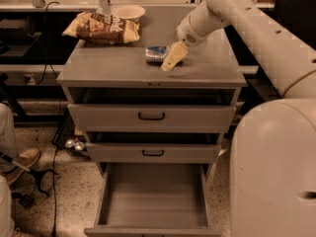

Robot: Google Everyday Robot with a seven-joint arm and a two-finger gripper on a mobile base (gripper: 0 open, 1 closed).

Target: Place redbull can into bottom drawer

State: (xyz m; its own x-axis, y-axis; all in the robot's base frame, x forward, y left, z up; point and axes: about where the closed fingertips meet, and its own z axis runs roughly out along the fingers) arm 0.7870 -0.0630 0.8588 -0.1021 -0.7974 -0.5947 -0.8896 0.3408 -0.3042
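Note:
The redbull can (155,53) lies on its side on top of the grey cabinet (113,65), near the middle. My gripper (170,59) hangs from the arm that comes in from the upper right, and its cream tip is right at the can's right end and covers it. The bottom drawer (153,201) is pulled out at the foot of the cabinet, with its flat grey floor bare.
A chip bag (101,27) and a white bowl (128,11) sit at the back left of the cabinet top. The two upper drawers with black handles (151,116) are slightly ajar. A person's shoe (22,158) and cables lie on the floor at left. My own body (276,172) fills the lower right.

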